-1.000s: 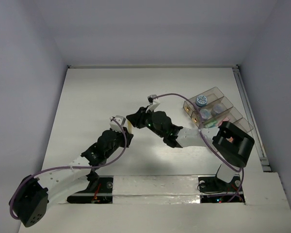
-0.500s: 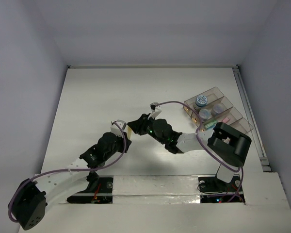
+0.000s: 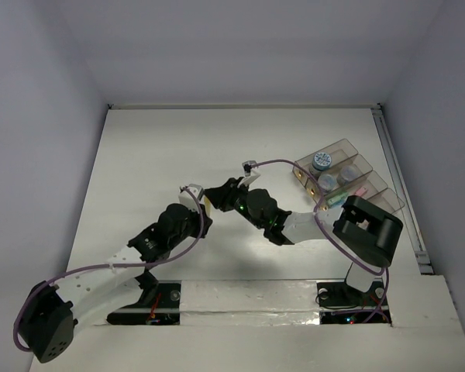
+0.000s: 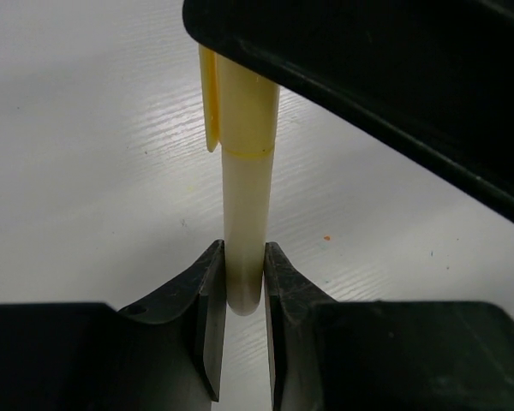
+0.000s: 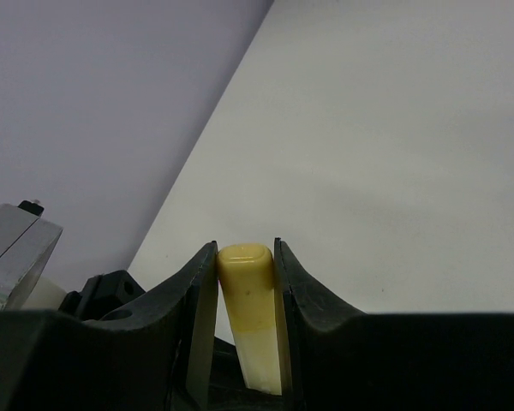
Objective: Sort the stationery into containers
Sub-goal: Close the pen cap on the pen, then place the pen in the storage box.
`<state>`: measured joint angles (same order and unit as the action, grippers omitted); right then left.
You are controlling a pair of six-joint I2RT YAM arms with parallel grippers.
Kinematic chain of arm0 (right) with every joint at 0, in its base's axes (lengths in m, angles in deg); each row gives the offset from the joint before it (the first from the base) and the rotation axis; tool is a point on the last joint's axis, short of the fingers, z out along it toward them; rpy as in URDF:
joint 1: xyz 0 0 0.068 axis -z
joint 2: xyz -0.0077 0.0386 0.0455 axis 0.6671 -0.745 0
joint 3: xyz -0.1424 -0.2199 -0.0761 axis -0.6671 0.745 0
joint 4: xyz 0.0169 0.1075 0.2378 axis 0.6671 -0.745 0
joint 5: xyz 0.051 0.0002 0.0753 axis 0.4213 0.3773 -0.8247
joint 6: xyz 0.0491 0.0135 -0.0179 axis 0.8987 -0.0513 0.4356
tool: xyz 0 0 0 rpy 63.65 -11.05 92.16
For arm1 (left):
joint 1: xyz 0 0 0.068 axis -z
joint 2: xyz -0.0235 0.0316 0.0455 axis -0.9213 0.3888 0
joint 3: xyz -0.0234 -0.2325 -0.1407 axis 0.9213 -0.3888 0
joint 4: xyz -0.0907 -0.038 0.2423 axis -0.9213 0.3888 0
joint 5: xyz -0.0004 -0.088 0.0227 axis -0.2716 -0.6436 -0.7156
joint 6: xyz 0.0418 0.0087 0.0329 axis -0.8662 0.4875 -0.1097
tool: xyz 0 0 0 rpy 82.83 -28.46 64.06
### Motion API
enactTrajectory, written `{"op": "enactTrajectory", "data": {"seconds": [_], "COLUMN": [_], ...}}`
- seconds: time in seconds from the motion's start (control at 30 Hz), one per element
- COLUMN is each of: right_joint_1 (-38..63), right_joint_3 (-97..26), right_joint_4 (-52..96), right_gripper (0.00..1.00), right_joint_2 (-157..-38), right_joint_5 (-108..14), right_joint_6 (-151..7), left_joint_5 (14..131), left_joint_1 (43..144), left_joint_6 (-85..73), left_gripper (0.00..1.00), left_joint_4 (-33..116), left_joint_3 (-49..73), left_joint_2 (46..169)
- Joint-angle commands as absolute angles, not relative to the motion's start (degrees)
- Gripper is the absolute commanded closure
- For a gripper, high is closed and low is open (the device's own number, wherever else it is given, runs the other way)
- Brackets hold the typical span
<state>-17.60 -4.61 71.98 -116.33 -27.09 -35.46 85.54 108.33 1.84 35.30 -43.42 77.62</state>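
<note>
Mid-table handover: the left gripper point(image 4: 244, 257) is clamped on the lower end of a cream-and-yellow plastic pen point(image 4: 244, 188), while the right gripper point(image 5: 244, 257) is clenched on its yellow capped end. The pen sits over the white table point(image 3: 155, 155), well left of the smoky-brown clear plastic organiser tray point(image 3: 349, 144) at far right. The next move likely calls for the left jaws to let go, freeing the right arm to carry the pen to a compartment.

White table point(image 3: 155, 155) closed in by pale lilac-grey walls.
Plain back wall point(image 3: 240, 46), left wall point(image 3: 31, 155), right wall point(image 3: 449, 116); soft even light on matte top; thin metal rail point(image 3: 394, 167) along right table edge.
</note>
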Motion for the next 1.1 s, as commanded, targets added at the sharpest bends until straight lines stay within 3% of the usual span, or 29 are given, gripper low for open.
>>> {"op": "enactTrajectory", "data": {"seconds": [0.0,0.53,0.93,1.07], "right_joint_1": [-25.04,-23.81,-16.79,-11.6], "right_joint_3": [1.14,5.01,-6.75,-12.55], "right_joint_4": [53.48,53.41,44.61,43.73], "right_gripper": [1.0,1.0,1.0,1.0], "right_joint_2": [-119.66,-115.97,-110.7,-112.45], "right_joint_5": [-44.02,-41.12,-28.65,-26.97], "right_joint_6": [-34.82,-36.05,-38.07,-38.07], "left_joint_5": [94.24,96.43,85.89,84.04], "left_joint_1": [106.41,106.41,106.41,106.41], "left_joint_6": [2.46,1.31,7.47,7.65], "left_gripper": [1.0,1.0,1.0,0.7], "left_joint_4": [1.63,4.79,6.02,7.77], "left_joint_3": [-28.82,-25.82,-35.57,-37.51], "left_joint_2": [75.54,72.99,72.31,68.62]}}
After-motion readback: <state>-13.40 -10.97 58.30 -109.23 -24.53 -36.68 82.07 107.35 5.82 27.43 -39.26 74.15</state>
